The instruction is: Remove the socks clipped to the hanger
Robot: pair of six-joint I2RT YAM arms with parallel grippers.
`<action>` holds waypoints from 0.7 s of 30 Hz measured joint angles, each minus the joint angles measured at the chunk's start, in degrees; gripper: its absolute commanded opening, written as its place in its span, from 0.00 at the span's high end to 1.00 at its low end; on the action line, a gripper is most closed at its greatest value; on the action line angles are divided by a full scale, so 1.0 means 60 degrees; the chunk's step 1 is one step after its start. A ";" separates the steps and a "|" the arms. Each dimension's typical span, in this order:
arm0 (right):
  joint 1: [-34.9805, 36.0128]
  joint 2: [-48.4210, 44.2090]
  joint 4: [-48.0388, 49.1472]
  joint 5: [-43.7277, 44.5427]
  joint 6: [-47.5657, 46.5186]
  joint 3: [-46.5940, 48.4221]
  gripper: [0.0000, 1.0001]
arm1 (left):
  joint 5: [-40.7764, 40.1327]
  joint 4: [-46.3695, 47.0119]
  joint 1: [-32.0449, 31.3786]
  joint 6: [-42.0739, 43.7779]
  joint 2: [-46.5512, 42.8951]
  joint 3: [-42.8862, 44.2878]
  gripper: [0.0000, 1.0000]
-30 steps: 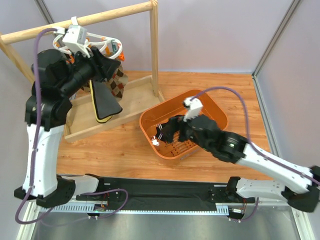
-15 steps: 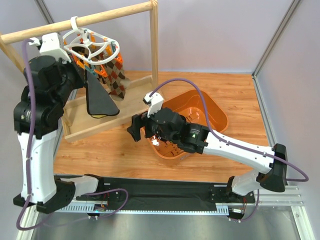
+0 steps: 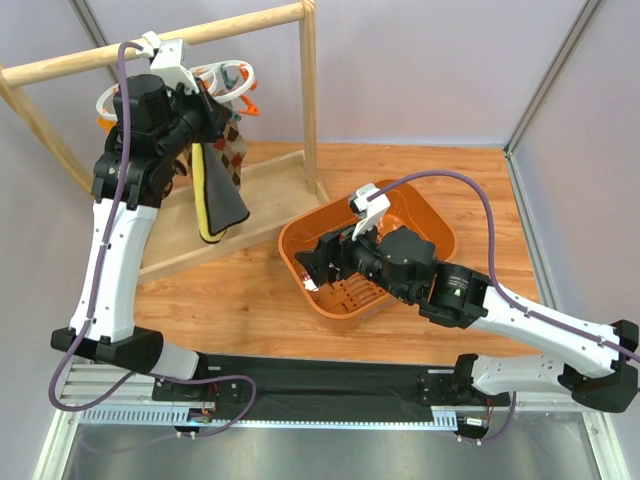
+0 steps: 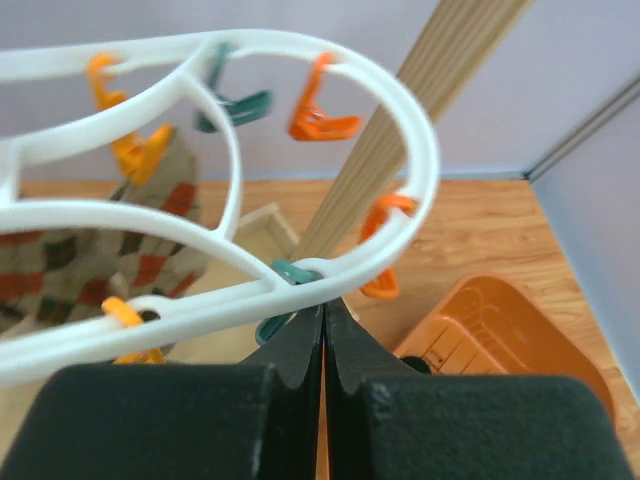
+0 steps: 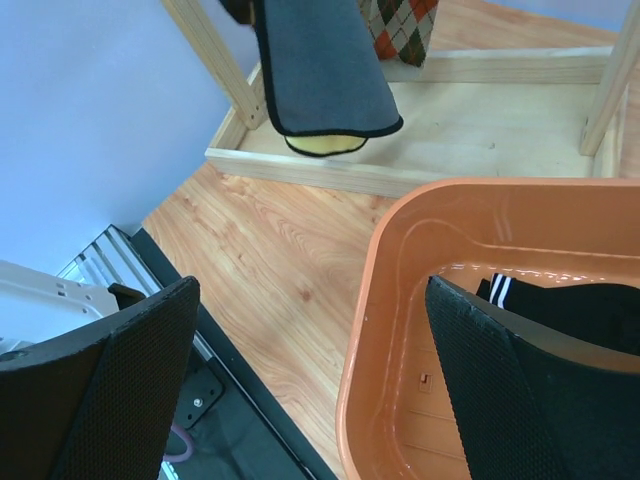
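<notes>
My left claw has moved down and snapped shut, tips against a teal clip under the hanger; socks hang clipped beneath. Right claw gapes over the basket. Tugging now could unhook the hanger from the rail.

Glossy white plastic hanger, matt cloth socks (orange tub glossy too)

Wooden rail frame stands far left on table, orange basket just beside its base
</notes>
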 measured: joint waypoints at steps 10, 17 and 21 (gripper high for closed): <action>-0.0011 -0.0171 -0.0076 0.0251 -0.0189 -0.0379 0.03 | 0.0718 0.0729 0.0000 -0.0004 0.0907 0.0018 0.90; -0.0015 0.0135 0.0036 0.0051 -0.0178 -0.0390 0.03 | 0.0710 -0.0419 0.0000 0.0284 -0.0448 -0.0616 0.50; -0.0015 0.0463 0.0109 -0.0164 -0.0149 -0.0390 0.03 | 0.0667 -0.1111 0.0000 0.0514 -0.1443 -0.0670 0.44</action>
